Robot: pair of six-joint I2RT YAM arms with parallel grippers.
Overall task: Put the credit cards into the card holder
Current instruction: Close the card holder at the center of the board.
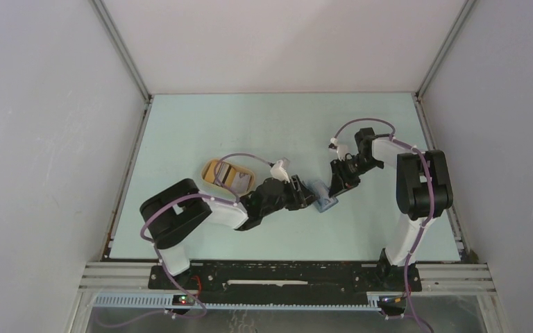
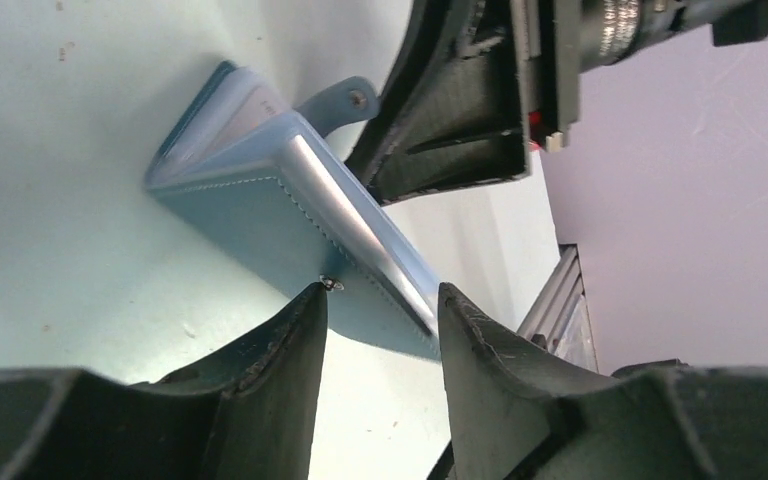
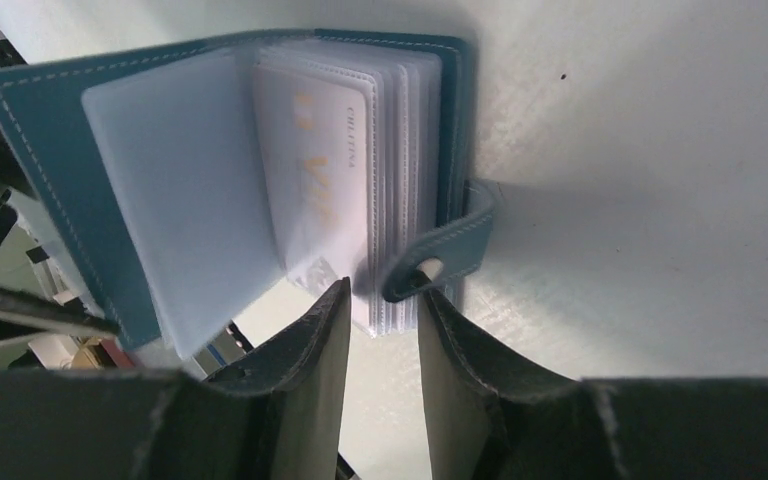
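Observation:
The teal card holder (image 1: 325,202) lies open on the table between my two grippers. In the right wrist view its cover (image 3: 55,170) is folded back, and a pale credit card (image 3: 310,170) with gold lettering sits in a clear sleeve. The snap tab (image 3: 452,248) hangs at the right. My right gripper (image 3: 382,297) is narrowly open, its tips around the lower edge of the sleeve stack. My left gripper (image 2: 380,295) is open, its tips just past the holder's cover edge (image 2: 260,215). More cards (image 1: 234,177) lie in the tan tray.
A tan oval tray (image 1: 212,172) stands left of the holder, behind my left arm. My right gripper's body (image 2: 460,100) sits close above the holder in the left wrist view. Enclosure walls bound the pale green table (image 1: 264,125) on three sides.

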